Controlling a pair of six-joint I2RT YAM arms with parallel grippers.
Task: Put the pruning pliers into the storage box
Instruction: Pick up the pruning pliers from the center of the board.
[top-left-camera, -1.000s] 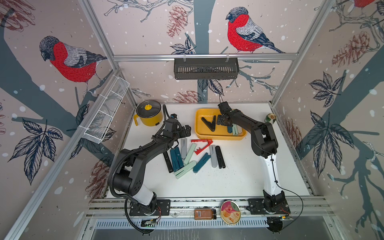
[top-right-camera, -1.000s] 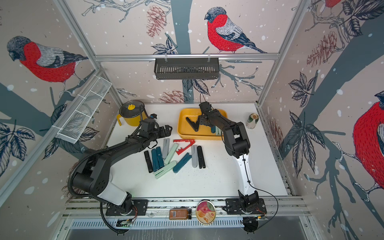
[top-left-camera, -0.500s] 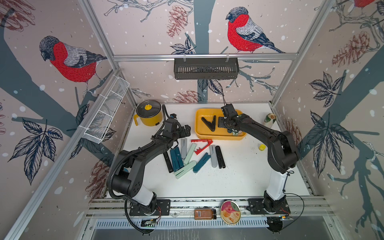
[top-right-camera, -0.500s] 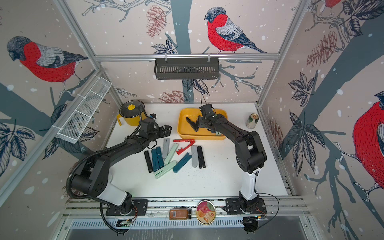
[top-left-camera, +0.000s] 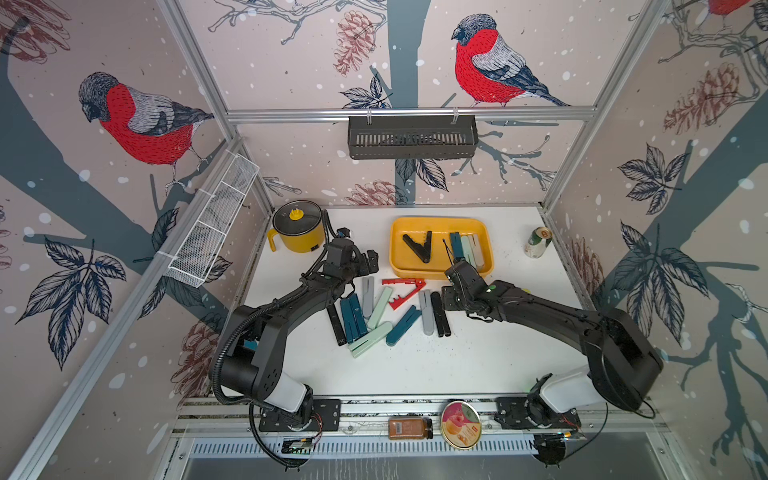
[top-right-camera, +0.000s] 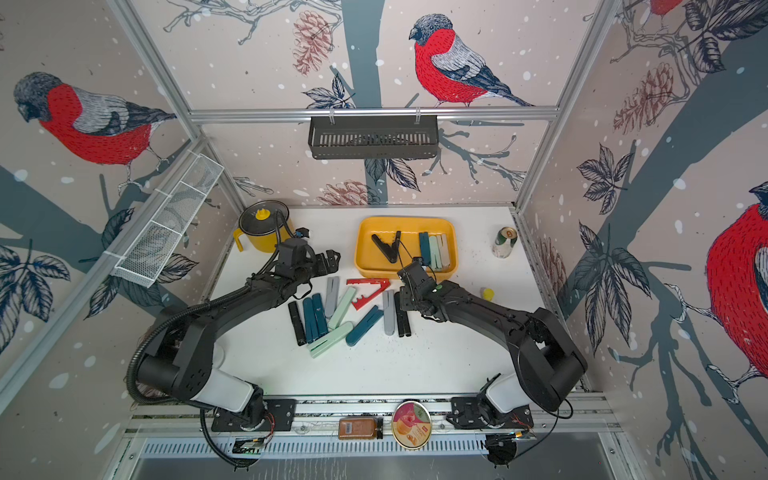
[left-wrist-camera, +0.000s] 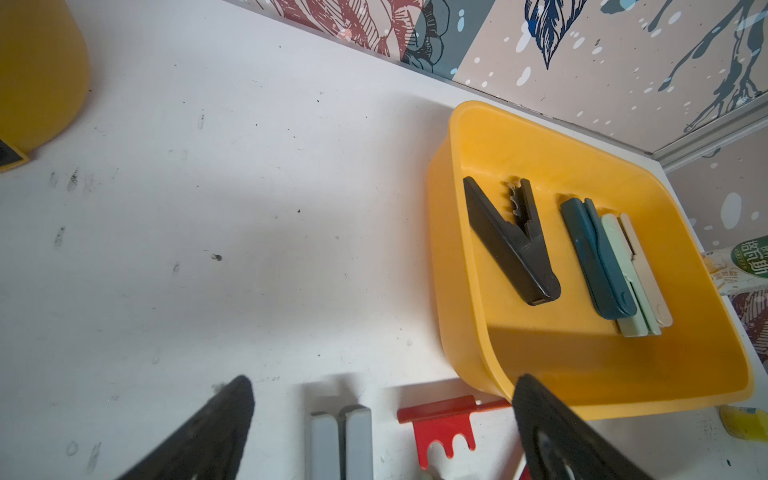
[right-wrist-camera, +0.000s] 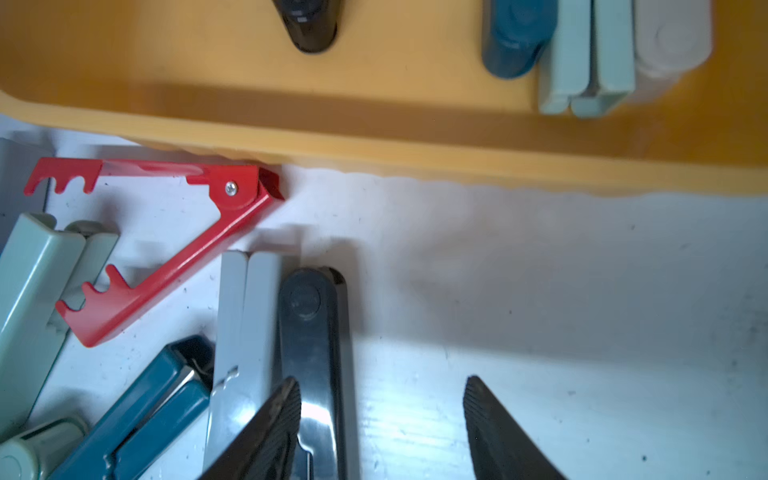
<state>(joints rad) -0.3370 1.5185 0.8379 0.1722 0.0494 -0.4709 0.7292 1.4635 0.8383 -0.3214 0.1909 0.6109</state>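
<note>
Right gripper (right-wrist-camera: 380, 380), half open, is hovering beside black pliers (right-wrist-camera: 311, 328); closing here may miss them and nudge grey pliers (right-wrist-camera: 245, 316). Left gripper (left-wrist-camera: 384, 378) is hanging wide open.

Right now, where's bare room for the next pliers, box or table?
In the storage box: mainly the bare strip between the black pliers and the teal-mint-beige stack. On the table: bare between the yellow pot and the box, between box and can, and between the loose pile and front rail. Crowded: that pile, before the box.
</note>
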